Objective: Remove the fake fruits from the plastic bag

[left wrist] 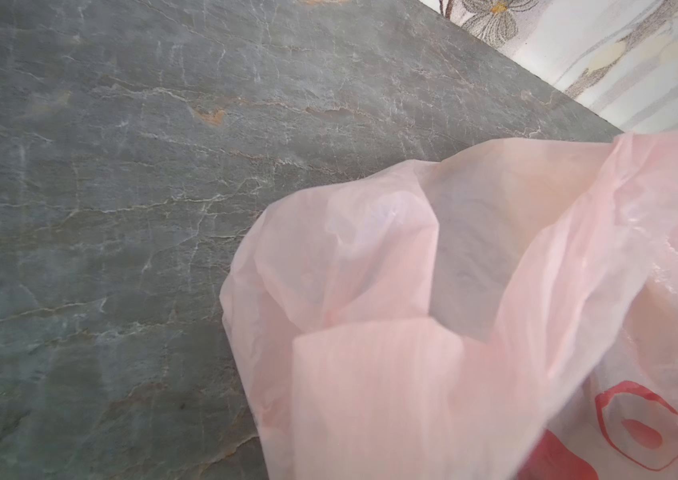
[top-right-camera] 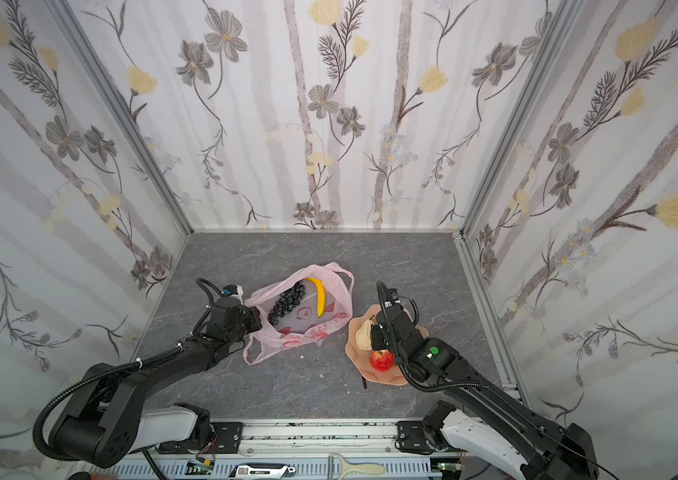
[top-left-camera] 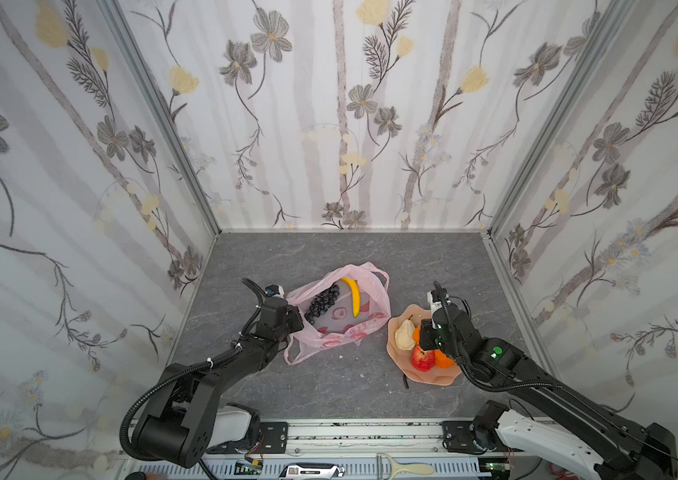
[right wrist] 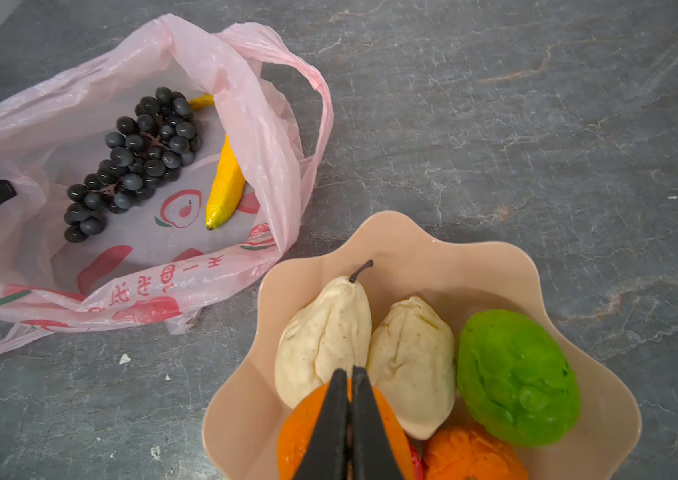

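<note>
Left tool (top-left-camera: 296, 321) is pinching shut on the rim film of the plastic bag (top-left-camera: 343, 338), which is lying mouth-open on the desk (top-left-camera: 329, 386). Right tool (right wrist: 349, 374) is hovering over the wavy peach dish (right wrist: 412, 245), tips pressed together, carrying an orange.

Grape bunch (right wrist: 134, 162) and banana (right wrist: 225, 183) are lying inside the bag. Pears (right wrist: 325, 332), bumpy green fruit (right wrist: 516, 378) and another orange (right wrist: 300, 428) are sitting in the dish.

Likely best: widening the right tool, entering through the mouth, taking the banana across its firm middle. Glossy grapes look slippery, so the stem is the safer hold. Film is thin, crinkly and clinging, so the left pinch should be holding it taut.
</note>
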Tool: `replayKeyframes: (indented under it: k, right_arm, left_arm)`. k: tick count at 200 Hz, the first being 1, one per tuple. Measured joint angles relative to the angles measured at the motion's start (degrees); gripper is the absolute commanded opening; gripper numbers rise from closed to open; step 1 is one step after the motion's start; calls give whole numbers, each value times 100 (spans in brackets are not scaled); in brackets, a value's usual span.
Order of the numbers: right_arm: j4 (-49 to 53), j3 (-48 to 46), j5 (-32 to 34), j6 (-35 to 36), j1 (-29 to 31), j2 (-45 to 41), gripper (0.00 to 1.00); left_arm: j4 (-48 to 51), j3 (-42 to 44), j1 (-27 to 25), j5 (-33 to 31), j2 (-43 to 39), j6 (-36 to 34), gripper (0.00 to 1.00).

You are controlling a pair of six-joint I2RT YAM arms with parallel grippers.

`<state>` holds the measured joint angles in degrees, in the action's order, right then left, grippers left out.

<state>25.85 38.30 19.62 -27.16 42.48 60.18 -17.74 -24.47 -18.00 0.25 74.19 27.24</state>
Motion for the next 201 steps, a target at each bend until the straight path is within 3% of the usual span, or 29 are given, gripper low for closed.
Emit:
replayKeyframes:
  k: [51,157,201]
  right_arm:
    - [369,-186,413,-481,-345,-153,8]
    - [138,-590,525,-820,-503,-199,8]
    - [-101,-732,636,-835,-505,-201,17]
  left_arm:
    - [-2,15,0,0,-44,0,0]
    - [-2,26,0,-4,-52,0,0]
    - [-2,35,0,-17,-52,0,0]
